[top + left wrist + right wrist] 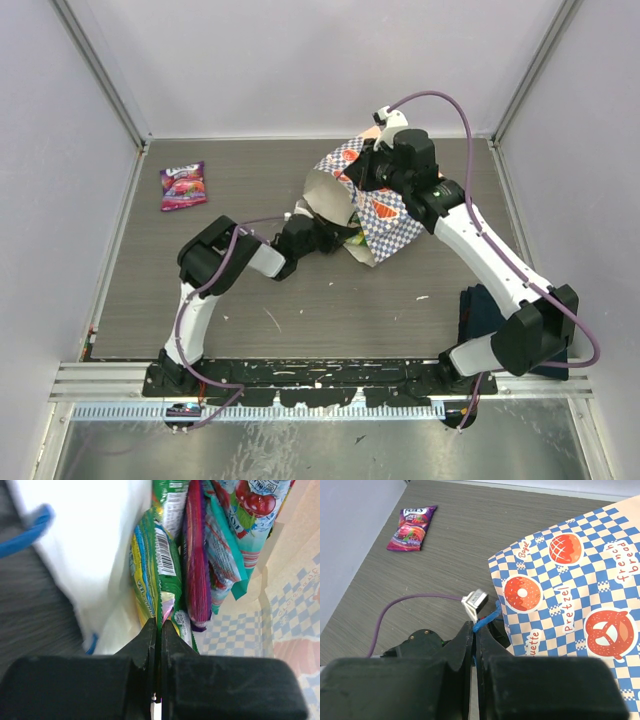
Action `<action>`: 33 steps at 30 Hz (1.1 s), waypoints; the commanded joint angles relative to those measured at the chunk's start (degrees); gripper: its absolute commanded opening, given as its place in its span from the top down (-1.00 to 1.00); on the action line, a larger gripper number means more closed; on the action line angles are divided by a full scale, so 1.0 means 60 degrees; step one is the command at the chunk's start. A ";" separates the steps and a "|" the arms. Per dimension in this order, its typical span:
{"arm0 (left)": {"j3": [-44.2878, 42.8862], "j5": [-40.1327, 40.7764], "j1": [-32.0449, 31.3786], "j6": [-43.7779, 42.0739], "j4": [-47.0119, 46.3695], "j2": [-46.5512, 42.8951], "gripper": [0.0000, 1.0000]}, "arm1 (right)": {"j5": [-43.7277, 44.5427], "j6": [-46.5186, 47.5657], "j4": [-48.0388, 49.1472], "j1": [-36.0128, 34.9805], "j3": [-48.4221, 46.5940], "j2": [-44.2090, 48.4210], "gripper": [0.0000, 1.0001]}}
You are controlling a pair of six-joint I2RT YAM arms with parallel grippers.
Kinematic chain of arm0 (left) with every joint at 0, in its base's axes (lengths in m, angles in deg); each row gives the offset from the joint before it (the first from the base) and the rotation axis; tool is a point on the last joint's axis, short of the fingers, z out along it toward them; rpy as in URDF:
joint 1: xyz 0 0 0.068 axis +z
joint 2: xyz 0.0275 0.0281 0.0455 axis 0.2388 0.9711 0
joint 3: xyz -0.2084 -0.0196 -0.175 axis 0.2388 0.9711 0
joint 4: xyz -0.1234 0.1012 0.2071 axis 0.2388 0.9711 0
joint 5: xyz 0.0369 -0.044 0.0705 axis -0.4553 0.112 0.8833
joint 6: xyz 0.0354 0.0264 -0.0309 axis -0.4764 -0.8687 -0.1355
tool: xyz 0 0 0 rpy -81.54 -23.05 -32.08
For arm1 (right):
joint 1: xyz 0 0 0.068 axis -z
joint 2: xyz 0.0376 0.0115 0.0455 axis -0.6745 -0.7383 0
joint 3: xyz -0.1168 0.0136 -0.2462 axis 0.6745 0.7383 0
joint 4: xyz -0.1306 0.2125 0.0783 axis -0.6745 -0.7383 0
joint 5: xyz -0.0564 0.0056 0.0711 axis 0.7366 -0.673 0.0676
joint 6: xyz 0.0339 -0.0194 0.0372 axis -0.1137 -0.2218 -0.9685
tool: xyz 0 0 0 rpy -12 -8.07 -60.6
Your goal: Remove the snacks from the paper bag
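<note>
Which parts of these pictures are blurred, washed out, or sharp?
Left wrist view: the blue cord handle is smeared and the paper bag is washed out to white, while the green packet shows a sharp barcode. Right wrist view: the bag's print is crisp. Top view: even light, soft shadows.

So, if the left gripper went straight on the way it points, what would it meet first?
The left gripper is shut on the green packet, so more of that packet comes first; the purple packet and teal packet crowd beside it in the paper bag, depth unclear.
</note>
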 commanded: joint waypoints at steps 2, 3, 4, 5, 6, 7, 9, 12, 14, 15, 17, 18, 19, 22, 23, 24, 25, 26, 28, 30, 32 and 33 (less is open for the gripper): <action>0.1285 0.0057 0.0548 -0.0928 -0.0811 -0.1745 1.00 | 0.0169 0.0151 0.0633 0.0034 -0.0067 0.0604 0.99; 0.1556 -0.0065 0.0708 -0.1179 -0.0756 -0.2058 1.00 | 0.0186 0.0169 0.0629 0.0041 -0.0063 0.0604 0.99; 0.1778 -0.0235 0.0877 -0.1435 -0.0603 -0.2428 1.00 | 0.0200 0.0186 0.0631 0.0042 -0.0063 0.0593 0.99; 0.1965 -0.0440 0.1061 -0.1751 -0.0430 -0.2790 1.00 | 0.0202 0.0192 0.0633 0.0045 -0.0066 0.0583 0.99; 0.2130 -0.0665 0.1276 -0.2067 -0.0128 -0.3225 1.00 | 0.0179 0.0202 0.0633 0.0051 -0.0063 0.0576 0.99; 0.2273 -0.0808 0.1458 -0.2446 0.0263 -0.3689 1.00 | 0.0156 0.0203 0.0633 0.0050 -0.0076 0.0542 0.99; 0.2491 -0.0922 0.1754 -0.3404 0.1372 -0.4757 1.00 | 0.0125 0.0196 0.0640 0.0048 -0.0088 0.0492 0.99; 0.2424 -0.0268 0.1945 -0.5381 0.3993 -0.6883 1.00 | 0.0036 0.0151 0.0718 0.0041 -0.0107 0.0411 0.98; 0.2224 0.0732 0.1977 -0.6903 0.5918 -0.8177 1.00 | -0.0077 0.0064 0.0820 0.0041 -0.0107 0.0340 0.99; 0.2072 0.1364 0.1984 -0.7644 0.6740 -0.8855 1.00 | -0.0186 -0.0006 0.0891 0.0038 -0.0096 0.0289 0.99; 0.1670 0.2903 0.2020 -0.8949 0.8468 -0.9874 1.00 | -0.0468 -0.0176 0.1116 0.0050 -0.0094 0.0151 0.99; 0.1335 0.3611 0.2061 -0.9418 0.9313 -1.0147 1.00 | -0.0572 -0.0295 0.1211 0.0044 -0.0096 0.0083 0.99; 0.0949 0.4382 0.2108 -0.9784 1.0179 -1.0295 1.00 | -0.0691 -0.0383 0.1313 0.0047 -0.0100 0.0001 0.99; -0.0286 0.6644 0.2168 -1.0486 1.2533 -1.0263 1.00 | -0.1038 -0.0650 0.1579 0.0041 -0.0116 -0.0262 0.99; -0.0494 0.7129 0.2172 -1.0707 1.2942 -1.0176 1.00 | -0.1117 -0.0715 0.1621 0.0030 -0.0137 -0.0330 0.99; -0.0684 0.7528 0.2175 -1.0875 1.3322 -1.0079 1.00 | -0.1186 -0.0763 0.1672 0.0015 -0.0160 -0.0377 0.99; -0.0836 0.7862 0.2171 -1.1025 1.3617 -0.9942 1.00 | -0.1225 -0.0784 0.1693 0.0009 -0.0188 -0.0410 0.99; -0.1024 0.8069 0.2175 -1.1177 1.3954 -0.9786 1.00 | -0.1232 -0.0792 0.1692 -0.0005 -0.0198 -0.0433 0.99; -0.1599 0.8637 0.2186 -1.1157 1.4824 -0.9299 1.00 | -0.1233 -0.0793 0.1701 -0.0026 -0.0231 -0.0461 0.99; -0.2349 0.9034 0.2190 -1.0897 1.5866 -0.8595 1.00 | -0.1233 -0.0793 0.1675 -0.0031 -0.0250 -0.0465 0.99; -0.3092 0.9223 0.2182 -1.0489 1.6908 -0.7923 1.00 | -0.1233 -0.0793 0.1687 -0.0044 -0.0262 -0.0465 0.99; -0.3327 0.9250 0.2186 -1.0298 1.7162 -0.7591 1.00 | -0.1229 -0.0793 0.1684 -0.0062 -0.0242 -0.0465 0.99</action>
